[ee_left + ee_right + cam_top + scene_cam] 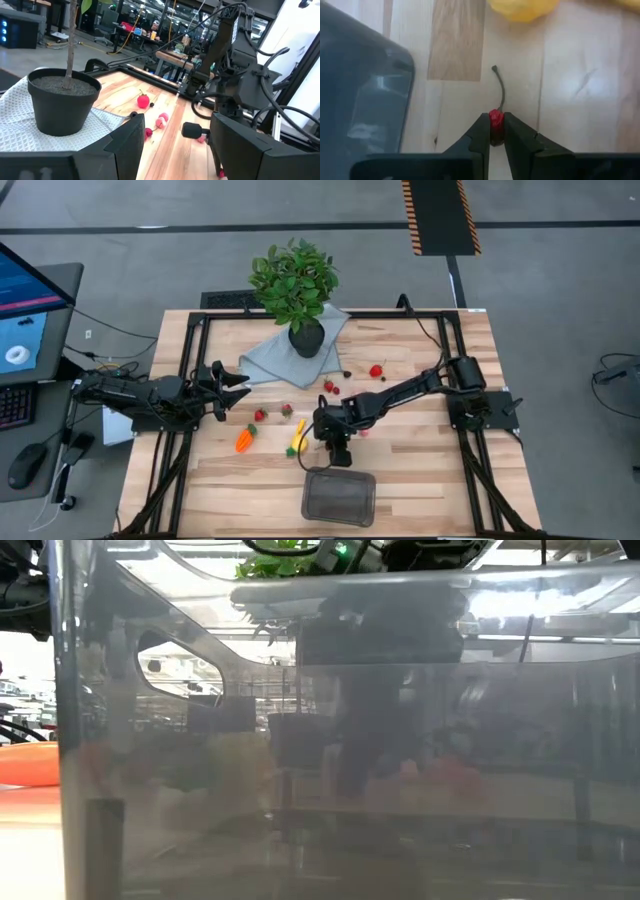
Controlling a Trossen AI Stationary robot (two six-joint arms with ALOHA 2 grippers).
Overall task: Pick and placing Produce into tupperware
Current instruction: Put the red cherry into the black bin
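My right gripper (340,454) stands just beyond the far edge of the clear tupperware (339,496), shut on a tiny red cherry (496,121) with a dark stem. In the right wrist view the tupperware (360,95) lies beside the fingers and a yellow piece (522,7) lies ahead. More produce rests on the wood: an orange carrot (245,439), a yellow piece (298,434), strawberries (260,415) and berries (330,387). My left gripper (236,383) waits open at the table's left, holding nothing. My right gripper pinches the cherry's red body (496,119) between its two fingertips, slanting down from the table's right side. The dark stem (501,92) curves out ahead of the fingers over the wood. I cannot tell whether the cherry is clear of the table.
A leafy plant in a black pot (304,338) stands on a grey cloth (270,360) at the far middle. The low view is filled by the tupperware's wall (320,740). Black frame rails (190,360) run along the table's sides.
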